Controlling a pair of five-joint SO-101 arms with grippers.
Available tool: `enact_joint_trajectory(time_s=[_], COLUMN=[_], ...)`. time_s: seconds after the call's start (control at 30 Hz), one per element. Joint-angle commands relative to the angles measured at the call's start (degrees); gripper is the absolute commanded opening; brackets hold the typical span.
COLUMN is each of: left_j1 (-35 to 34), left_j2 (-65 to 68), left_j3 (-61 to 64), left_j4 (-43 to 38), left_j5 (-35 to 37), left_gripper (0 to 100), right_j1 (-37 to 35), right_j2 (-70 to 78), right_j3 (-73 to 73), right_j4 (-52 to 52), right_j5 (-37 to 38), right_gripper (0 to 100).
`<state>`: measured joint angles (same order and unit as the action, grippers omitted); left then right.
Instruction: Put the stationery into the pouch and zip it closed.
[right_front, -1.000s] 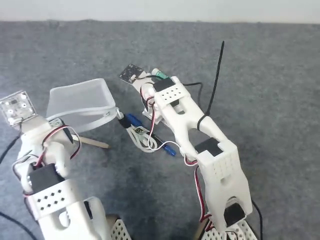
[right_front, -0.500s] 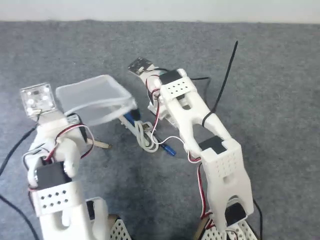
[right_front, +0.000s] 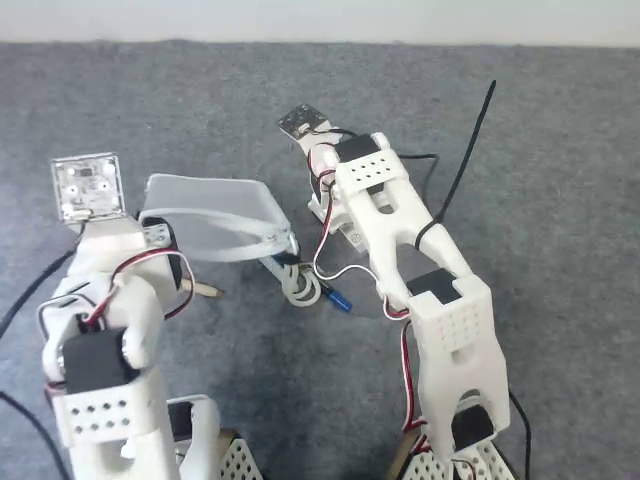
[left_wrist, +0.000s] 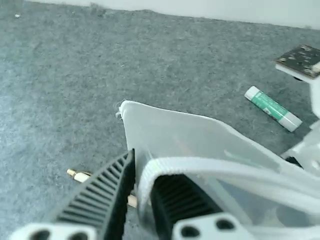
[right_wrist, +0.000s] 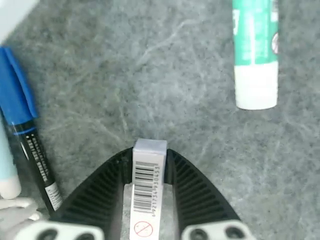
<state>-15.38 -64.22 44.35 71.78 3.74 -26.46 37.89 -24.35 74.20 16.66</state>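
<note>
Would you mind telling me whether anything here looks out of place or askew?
Nothing looks spilled or damaged. The pouch is held tilted by its rim in the left pincer; the glue stick and blue pen lie loose outside it.

Barcode with tiny digits and a red crossed-circle sign on the white block (right_wrist: 148, 200) — nothing legible; marker (right_wrist: 34, 150) print blurred too.

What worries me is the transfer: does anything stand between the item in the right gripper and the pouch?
Nothing visible blocks it. A blue pen lies on the carpet between the right gripper, shut on the barcoded white item, and the pouch held by the left gripper.
</note>
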Motion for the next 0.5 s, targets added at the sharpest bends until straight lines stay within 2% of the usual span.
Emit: enact_joint_trajectory(time_s=[0.0, 0.33, 0.47], left_j1=[1.3, 1.3, 1.4], left_j2=[0.4, 14.2, 18.4], left_j3=[-6.6, -13.9, -19.7], left_j4=[1.8, 2.3, 5.3], left_j5=[-0.5, -2.2, -1.7], left_gripper=[1, 1, 1], right_j1=[1.8, 3.0, 3.6], right_j2=[-4.3, -4.0, -4.0], right_j3=[-2.8, -2.8, -2.8], right_j4=[0.4, -0.9, -0.9], right_j5=[-0.7, -3.3, -3.4], right_gripper=[0.7, 0.7, 0.7])
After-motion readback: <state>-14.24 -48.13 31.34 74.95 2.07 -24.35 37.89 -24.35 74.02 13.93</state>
